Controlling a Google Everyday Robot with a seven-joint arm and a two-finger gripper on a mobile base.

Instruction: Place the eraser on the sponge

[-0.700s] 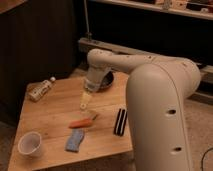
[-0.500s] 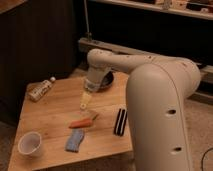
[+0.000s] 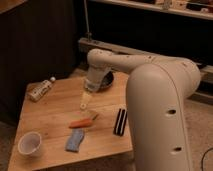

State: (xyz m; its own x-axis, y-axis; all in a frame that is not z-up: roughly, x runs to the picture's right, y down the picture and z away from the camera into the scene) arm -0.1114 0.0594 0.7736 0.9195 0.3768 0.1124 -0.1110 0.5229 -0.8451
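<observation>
So your arm reaches out from the big white body on the right, bends at the rounded joint over the back of the counter [image 3: 50,116], then angles down and forward, so the tool [image 3: 85,103] hangs well above the wood near the middle. It points down, tilted a bit toward the front-left. Honestly you can't tell from this angle whether it's wide or narrow, but nothing looks to be in it. Your eraser [image 3: 120,121] lies flat at the right side of the counter, to the tool's front-right and well apart from it, long side running front to back. The sponge [image 3: 75,140] sits flat near the front edge. The orange carrot thing [image 3: 83,122] lies between tool and sponge, just behind the sponge. White cup [image 3: 30,144] at the front-left corner, small bottle [image 3: 41,90] lying at the back-left, dark bowl [image 3: 108,81] behind the wrist.
</observation>
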